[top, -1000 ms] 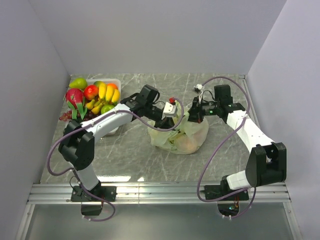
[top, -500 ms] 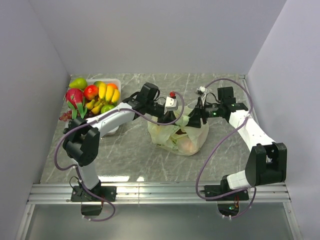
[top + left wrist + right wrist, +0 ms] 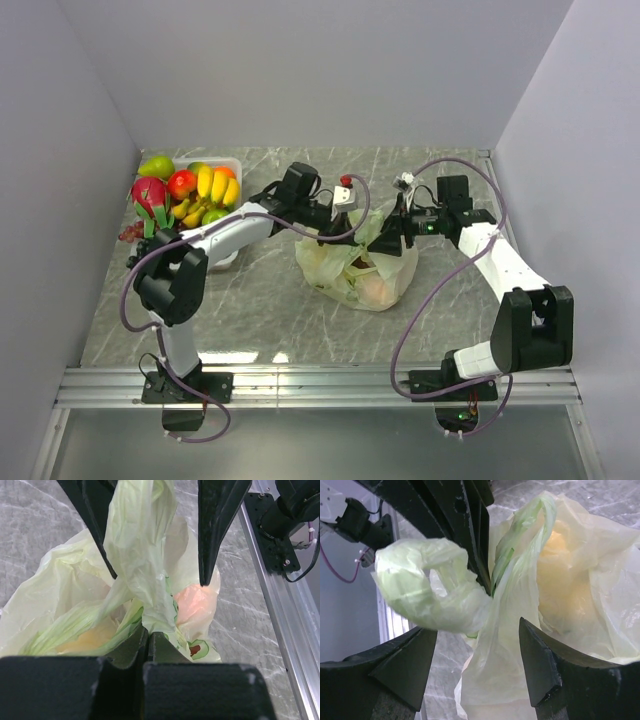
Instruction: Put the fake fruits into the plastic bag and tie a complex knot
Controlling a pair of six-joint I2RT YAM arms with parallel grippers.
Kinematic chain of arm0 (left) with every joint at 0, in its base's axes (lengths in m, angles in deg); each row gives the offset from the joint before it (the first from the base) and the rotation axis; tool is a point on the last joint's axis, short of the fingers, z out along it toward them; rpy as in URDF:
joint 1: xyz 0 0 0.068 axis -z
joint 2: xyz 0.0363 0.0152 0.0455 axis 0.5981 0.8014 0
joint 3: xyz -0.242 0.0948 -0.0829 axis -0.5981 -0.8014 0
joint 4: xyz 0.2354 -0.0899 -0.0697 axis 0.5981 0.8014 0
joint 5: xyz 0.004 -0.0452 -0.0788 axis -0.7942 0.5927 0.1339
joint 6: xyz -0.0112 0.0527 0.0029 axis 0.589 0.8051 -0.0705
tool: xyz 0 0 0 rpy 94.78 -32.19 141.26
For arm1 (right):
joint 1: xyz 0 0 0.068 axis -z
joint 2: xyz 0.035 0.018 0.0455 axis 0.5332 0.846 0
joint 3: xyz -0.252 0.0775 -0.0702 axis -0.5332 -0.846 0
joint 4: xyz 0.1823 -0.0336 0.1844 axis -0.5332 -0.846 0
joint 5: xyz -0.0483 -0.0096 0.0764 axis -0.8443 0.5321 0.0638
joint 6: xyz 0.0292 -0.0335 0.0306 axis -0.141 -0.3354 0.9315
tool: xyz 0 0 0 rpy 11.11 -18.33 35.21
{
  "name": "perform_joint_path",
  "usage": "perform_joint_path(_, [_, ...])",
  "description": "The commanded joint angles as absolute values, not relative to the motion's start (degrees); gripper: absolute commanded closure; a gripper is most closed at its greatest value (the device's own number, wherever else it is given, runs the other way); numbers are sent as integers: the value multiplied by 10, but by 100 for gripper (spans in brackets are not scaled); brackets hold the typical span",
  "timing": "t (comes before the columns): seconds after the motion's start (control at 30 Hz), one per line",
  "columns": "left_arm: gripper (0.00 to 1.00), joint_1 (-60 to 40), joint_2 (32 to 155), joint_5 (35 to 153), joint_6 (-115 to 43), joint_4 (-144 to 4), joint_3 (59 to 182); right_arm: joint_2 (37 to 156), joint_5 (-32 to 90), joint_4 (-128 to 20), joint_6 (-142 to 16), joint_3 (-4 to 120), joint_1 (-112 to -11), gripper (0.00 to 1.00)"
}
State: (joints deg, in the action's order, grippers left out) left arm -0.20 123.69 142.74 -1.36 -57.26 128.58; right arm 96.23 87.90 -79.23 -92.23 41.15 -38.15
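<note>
Bagged fruits point(image 3: 195, 605) veiled by plastic bag point(image 3: 135, 555), kinds unclear

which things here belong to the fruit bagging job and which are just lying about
Job: plastic bag; fake fruits, some piled far left, some showing through the bag; left claw shut on a bag handle; right claw open around it.
Lying about: clear tray under the fruit pile; metal rail.

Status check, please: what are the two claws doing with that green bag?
Left gripper shut on the plastic bag handle. Right gripper open, straddling the bag's neck. Nothing in the way.
</note>
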Motion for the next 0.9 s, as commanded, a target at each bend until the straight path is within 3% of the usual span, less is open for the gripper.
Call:
perform_joint_path(0.0, [99,11,1244,1423,-29,-587,1319,947,871,-708,-864,400,-392,27])
perform_joint_path(0.13, [99,14,1250,1421,-47,-595,1327,956,860,-690,-849,400,-406,32])
perform_joint_path(0.2, [100,15,1248,1418,-46,-590,1328,959,855,-670,-829,397,-406,41])
perform_joint_path(0.23, [99,15,1247,1418,-45,-589,1328,961,847,-667,-827,399,-407,46])
perform_joint_path(0.27, [99,15,1246,1417,-44,-587,1328,963,846,-662,-820,400,-406,59])
perform_joint_path(0.37, [92,12,1226,1409,-37,-561,1329,970,837,-671,-830,410,-406,85])
perform_joint_path(0.47, [74,-14,1199,1404,-36,-516,1321,966,840,-691,-851,418,-402,100])
perform_joint_path(0.53, [62,-39,1169,1421,-40,-466,1324,963,841,-698,-863,420,-400,100])
perform_joint_path(0.67, [56,-118,1108,1418,-68,-427,1335,955,856,-714,-882,422,-400,100])
perform_joint_path(0.73, [47,-131,1094,1375,-89,-441,1334,956,866,-726,-903,428,-400,100])
perform_joint_path(0.87, [30,-142,1107,1354,-4,-398,1363,965,882,-765,-935,441,-400,100])
